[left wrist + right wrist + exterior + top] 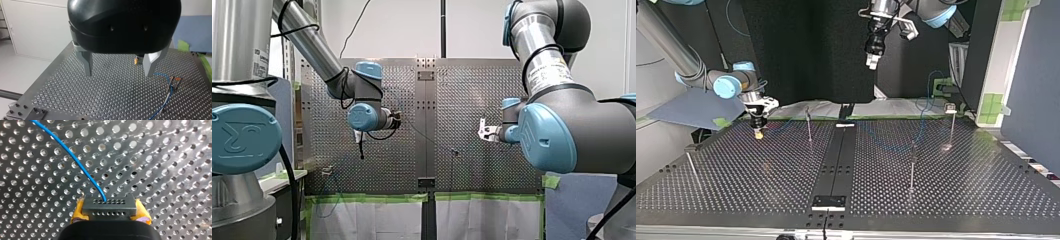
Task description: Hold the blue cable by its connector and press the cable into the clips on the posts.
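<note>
Counting in the top view: four thin metal posts [912,170] stand on one perforated metal desk [761,185], and my right jaws sit low at ten o'clock. Left wrist view: my left jaws gape wide. Right wrist view: my right jaws clamp one dark rectangular connector [109,207]; one thin blue cable [75,158] runs from its middle, ahead of them.
</note>
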Controlling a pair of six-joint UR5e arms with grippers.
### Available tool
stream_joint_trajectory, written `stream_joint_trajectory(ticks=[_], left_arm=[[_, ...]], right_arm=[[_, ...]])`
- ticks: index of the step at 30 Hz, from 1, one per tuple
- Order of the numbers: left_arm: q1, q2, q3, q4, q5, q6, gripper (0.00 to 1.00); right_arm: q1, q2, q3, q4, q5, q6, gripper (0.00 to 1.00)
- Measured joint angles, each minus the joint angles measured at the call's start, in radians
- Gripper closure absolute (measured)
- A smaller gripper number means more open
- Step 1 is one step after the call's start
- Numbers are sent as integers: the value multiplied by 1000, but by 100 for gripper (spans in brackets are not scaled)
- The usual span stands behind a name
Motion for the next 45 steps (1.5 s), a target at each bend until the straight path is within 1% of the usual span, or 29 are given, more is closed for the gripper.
stream_joint_trajectory(ticks=[3, 7, 10, 45], left_arm=[[4, 0, 0, 0, -2, 9, 1], [9, 0, 0, 0, -5, 26, 1], [10, 0, 0, 0, -5, 30, 1], [11, 0, 0, 0, -6, 32, 1]], right_arm=[[-3, -2, 3, 0, -2, 3, 100], [-5, -2, 7, -3, -4, 4, 100], [-6, -2, 8, -3, -4, 4, 100], [-6, -2, 8, -3, -4, 3, 100]])
